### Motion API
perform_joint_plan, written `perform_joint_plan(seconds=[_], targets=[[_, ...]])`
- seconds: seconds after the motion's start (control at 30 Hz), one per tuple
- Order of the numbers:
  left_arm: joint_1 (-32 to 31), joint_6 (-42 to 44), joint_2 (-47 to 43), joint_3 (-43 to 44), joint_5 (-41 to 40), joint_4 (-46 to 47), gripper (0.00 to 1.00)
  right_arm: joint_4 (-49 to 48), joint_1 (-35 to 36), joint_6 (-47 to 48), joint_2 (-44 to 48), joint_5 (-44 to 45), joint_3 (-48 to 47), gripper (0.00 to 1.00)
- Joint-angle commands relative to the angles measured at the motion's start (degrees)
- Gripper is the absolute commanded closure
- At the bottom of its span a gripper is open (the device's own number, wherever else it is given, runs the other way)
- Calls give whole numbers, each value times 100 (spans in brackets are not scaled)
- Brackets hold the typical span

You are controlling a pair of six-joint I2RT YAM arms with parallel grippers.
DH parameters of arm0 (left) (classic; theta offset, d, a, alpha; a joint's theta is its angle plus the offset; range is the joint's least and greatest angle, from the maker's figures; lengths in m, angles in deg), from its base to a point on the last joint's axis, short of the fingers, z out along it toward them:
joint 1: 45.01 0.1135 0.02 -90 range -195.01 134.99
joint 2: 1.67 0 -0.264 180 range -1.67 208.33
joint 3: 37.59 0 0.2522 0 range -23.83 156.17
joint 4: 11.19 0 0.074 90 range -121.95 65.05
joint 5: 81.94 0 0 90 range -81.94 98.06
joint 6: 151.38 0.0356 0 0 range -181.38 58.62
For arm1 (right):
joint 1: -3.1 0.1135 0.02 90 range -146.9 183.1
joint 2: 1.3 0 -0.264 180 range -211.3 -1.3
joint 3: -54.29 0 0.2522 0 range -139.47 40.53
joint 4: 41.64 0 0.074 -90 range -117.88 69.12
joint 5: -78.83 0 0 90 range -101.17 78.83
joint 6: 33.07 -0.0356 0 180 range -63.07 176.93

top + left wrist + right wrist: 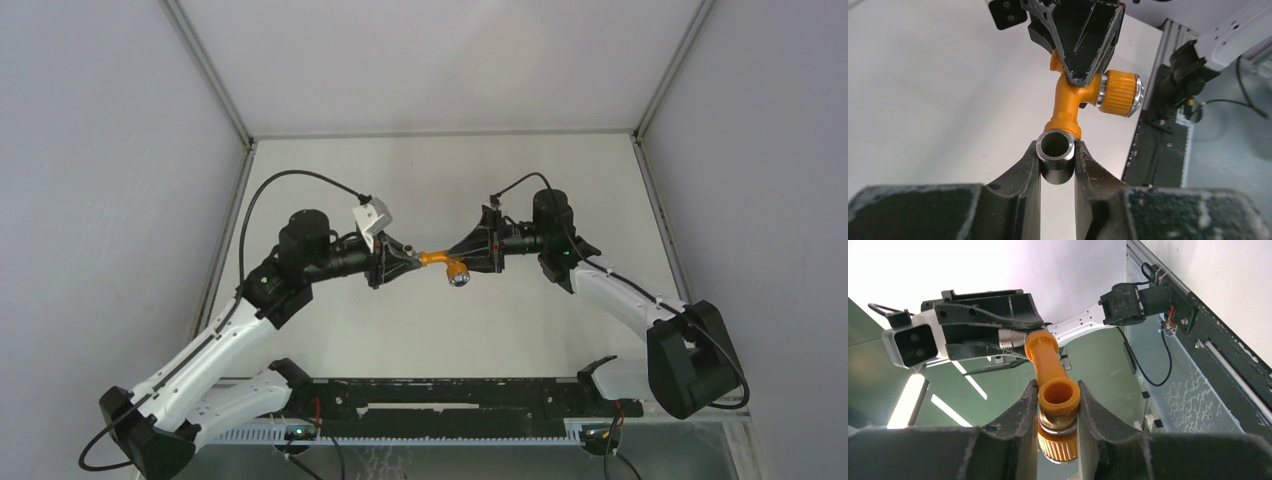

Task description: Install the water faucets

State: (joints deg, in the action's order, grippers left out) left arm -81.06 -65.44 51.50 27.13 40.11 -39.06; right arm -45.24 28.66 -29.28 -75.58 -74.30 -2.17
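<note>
The two arms meet in mid-air above the table. The orange T-shaped tap body point(436, 259) hangs between them, its silvery round end point(458, 280) pointing toward the near edge. My right gripper point(1058, 402) is shut on the orange tap body point(1047, 356), its fingers pressing both sides just above the ribbed orange collar point(1058, 446). My left gripper point(1057, 159) is shut on the grey threaded metal fitting point(1055, 156), which sits end to end against the tap's lower orange socket point(1064, 122). In the right wrist view the fitting's threads point(1010, 338) meet the tap's far end.
A black rail point(450, 400) runs along the near edge between the arm bases. Grey enclosure walls stand left, right and behind the white table point(440, 170). The left arm's white camera housing point(373, 218) sits just above its gripper.
</note>
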Motion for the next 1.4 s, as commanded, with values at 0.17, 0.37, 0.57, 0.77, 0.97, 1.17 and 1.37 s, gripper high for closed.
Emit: perform_joint_plan(seconds=[0.17, 0.37, 0.57, 0.77, 0.97, 1.17, 1.37], targets=[[-617, 2299, -266, -623, -1975, -323, 100, 16, 29, -577, 142, -299, -397, 100], [-1024, 2985, -476, -753, -2467, -437, 100, -51, -5, -569, 135, -314, -397, 100], [-1537, 3678, -492, -656, -3144, -785, 100, 13, -3, -449, 94, -385, -397, 100], [-1652, 3439, -400, -514, -3003, -1004, 100, 35, -38, -328, 41, -469, -397, 90], [-1436, 2364, -313, -482, -2633, -780, 100, -199, 20, -382, 94, -489, -397, 44], [-1061, 1201, -435, -541, -2220, -238, 100, -154, 196, -180, 107, -567, -397, 33], [-248, 65, -420, -419, -1079, -145, 100, 511, 208, 441, 209, -566, -396, 26]])
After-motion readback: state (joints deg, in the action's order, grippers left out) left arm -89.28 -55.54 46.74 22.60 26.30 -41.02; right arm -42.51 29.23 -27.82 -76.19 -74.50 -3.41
